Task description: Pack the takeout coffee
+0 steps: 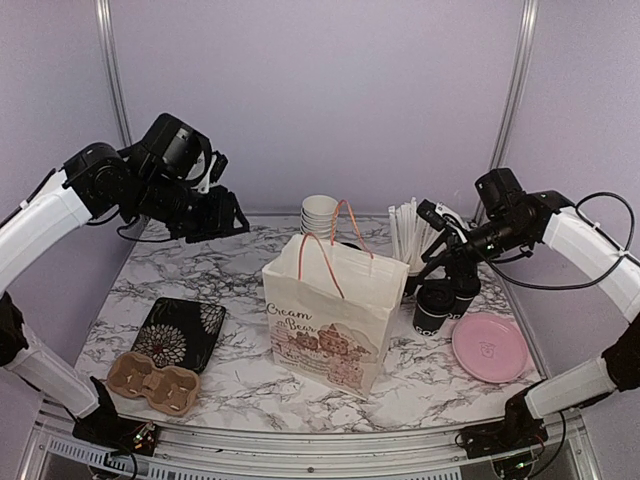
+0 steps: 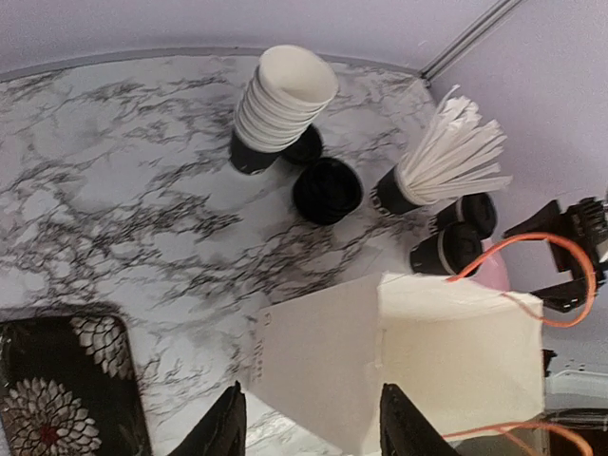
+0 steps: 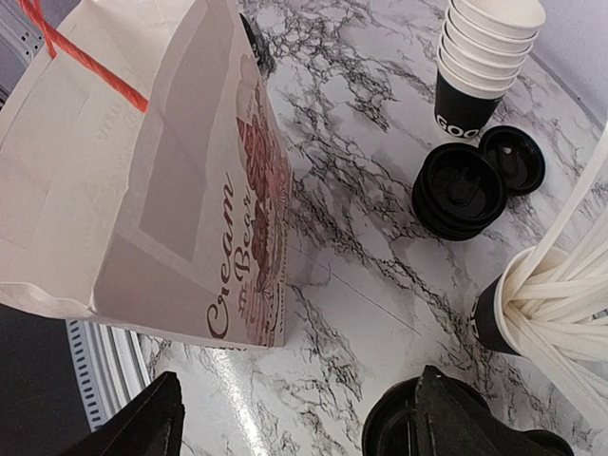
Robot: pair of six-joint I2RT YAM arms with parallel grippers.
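Two takeout coffee cups, black with black lids, stand side by side right of the paper bag: one (image 1: 431, 311) nearer, one (image 1: 465, 294) behind it. They also show in the left wrist view (image 2: 446, 250). My right gripper (image 1: 452, 268) hovers just above them, open, with one cup's lid (image 3: 391, 432) beside its right finger (image 3: 456, 413). The white "Cream Bear" paper bag (image 1: 325, 315) stands open at the table's middle. My left gripper (image 1: 232, 218) hangs high at the back left, open (image 2: 313, 432) and holding nothing, looking down on the bag (image 2: 399, 361).
A stack of nested cups (image 1: 320, 214) and a black cup of white straws (image 1: 408, 238) stand behind the bag, with a pile of black lids (image 3: 459, 190) between them. A pink plate (image 1: 490, 347) lies right, a floral black tray (image 1: 180, 333) and a cardboard cup carrier (image 1: 153, 380) front left.
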